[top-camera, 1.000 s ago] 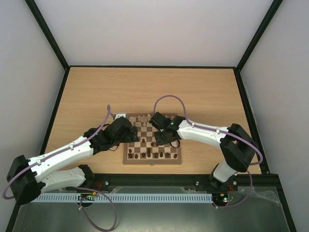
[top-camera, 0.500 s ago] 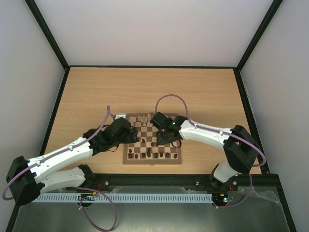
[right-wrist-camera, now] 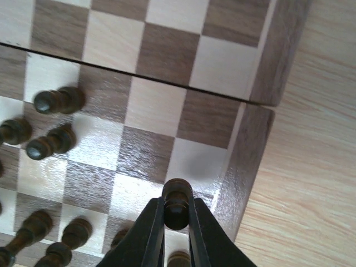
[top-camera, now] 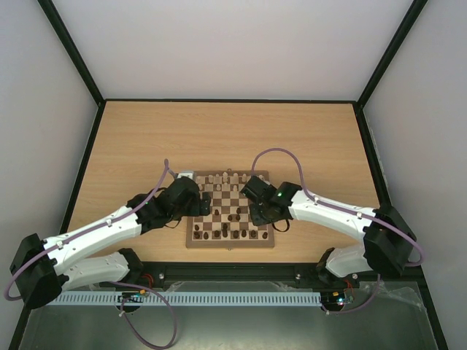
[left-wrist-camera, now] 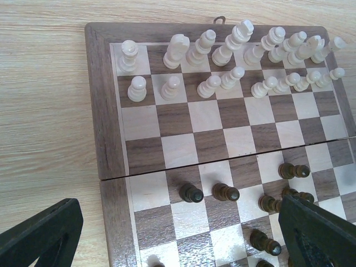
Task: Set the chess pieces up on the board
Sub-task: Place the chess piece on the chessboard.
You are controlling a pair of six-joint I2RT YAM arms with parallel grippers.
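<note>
The right gripper grips a dark piece over the near-right of the board. The left gripper is spread and empty. A skewed release could topple adjacent pieces.

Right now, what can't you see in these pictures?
- Top view: the pieces are too small to name, and the arms cover the board's sides.
- Left wrist view: the bottom edge cuts off the board's near rows, and the left tool shows only as two dark corners.
- Right wrist view: the right tool's dark piece hides the spot under its base, so whether it touches the board is unclear.
</note>
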